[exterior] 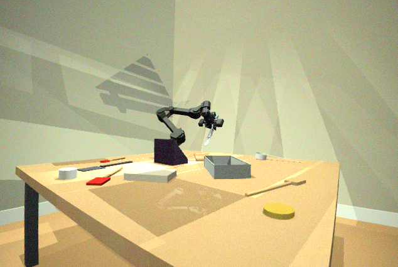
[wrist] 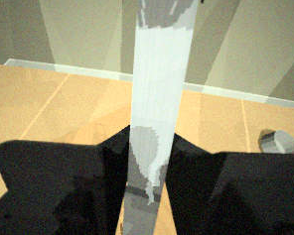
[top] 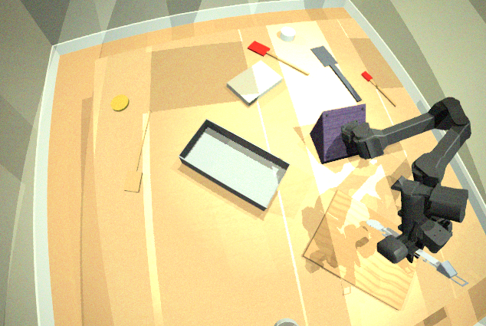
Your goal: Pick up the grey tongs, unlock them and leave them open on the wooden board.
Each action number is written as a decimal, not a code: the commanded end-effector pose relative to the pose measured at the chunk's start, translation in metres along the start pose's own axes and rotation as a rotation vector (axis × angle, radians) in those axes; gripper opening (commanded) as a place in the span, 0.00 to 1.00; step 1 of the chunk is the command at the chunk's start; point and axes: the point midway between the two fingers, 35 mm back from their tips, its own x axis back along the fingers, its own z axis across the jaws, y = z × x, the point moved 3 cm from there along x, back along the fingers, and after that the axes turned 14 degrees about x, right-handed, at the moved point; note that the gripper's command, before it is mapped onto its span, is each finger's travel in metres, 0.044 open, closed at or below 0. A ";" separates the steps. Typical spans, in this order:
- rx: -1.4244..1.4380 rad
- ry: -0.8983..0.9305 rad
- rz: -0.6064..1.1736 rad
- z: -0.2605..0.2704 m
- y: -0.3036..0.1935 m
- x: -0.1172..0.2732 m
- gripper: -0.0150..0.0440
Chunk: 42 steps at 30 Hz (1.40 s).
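Note:
The grey tongs (top: 429, 258) (exterior: 209, 136) (wrist: 159, 73) are in the air, with their arms close together. My gripper (top: 410, 247) (exterior: 211, 125) (wrist: 146, 130) is shut on them at mid-length. In the exterior view they slant steeply, the rounded tips low and the hinge end high. In the top view the hinge end with its wire loop is at the lower right. Whether the lock is engaged cannot be told. The wooden board (top: 386, 283) (exterior: 201, 154) lies on the table, partly behind the arm in the top view. The roasting tin (top: 225, 183) (exterior: 230, 171) stands with no tongs on it.
The purple base block (top: 335, 137) (exterior: 168, 152) carries the arm. A grey cup (top: 286, 321) (exterior: 260, 156) (wrist: 283, 144) stands near the board. A pale slab (top: 254, 81) (exterior: 149, 175), a yellow disc (top: 119, 102) (exterior: 279, 210) and several long-handled utensils lie farther off.

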 end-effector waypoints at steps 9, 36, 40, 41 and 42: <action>0.065 0.049 0.024 0.018 -0.019 0.012 0.00; 0.065 0.049 0.024 0.018 -0.019 0.012 0.00; 0.065 0.049 0.024 0.018 -0.019 0.012 0.00; 0.065 0.049 0.024 0.018 -0.019 0.012 0.00; 0.065 0.049 0.024 0.018 -0.019 0.012 0.00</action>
